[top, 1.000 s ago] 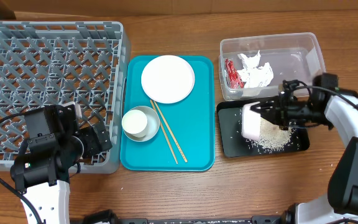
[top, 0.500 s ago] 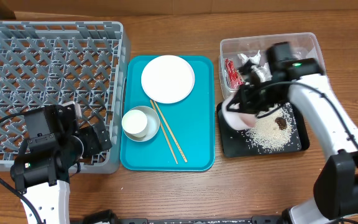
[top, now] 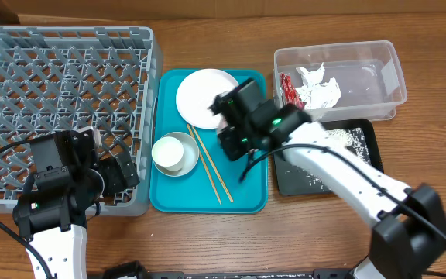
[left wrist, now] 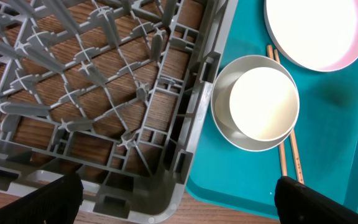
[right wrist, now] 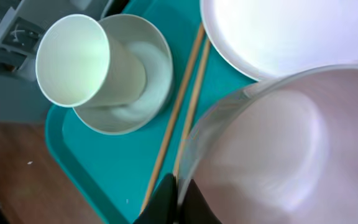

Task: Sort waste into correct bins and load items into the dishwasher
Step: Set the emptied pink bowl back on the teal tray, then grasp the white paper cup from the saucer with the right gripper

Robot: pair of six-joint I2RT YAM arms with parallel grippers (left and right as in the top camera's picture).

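Note:
My right gripper [right wrist: 178,193] is shut on the rim of a pale pink bowl [right wrist: 278,143] and holds it above the teal tray [top: 246,198], next to the wooden chopsticks [top: 211,167] and the round white plate [top: 207,97]. A white cup [top: 169,151] stands in a small white bowl [right wrist: 142,81] on the tray's left. My left gripper [left wrist: 179,205] is open and empty over the near right corner of the grey dish rack [top: 60,46]. The clear tub [top: 362,70] holds the red wrapper [top: 289,91] and white napkin [top: 320,89]. Loose rice [top: 347,138] lies in the black tray [top: 366,167].
The rack fills the left of the table, the teal tray the middle, and the tub and black tray the right. My right arm stretches from the lower right across the black tray. Bare wood runs along the front edge.
My right arm has swung left from above the black tray to over the teal tray, carrying the pink bowl. Rice now lies spread in the black tray. The left arm has not moved.

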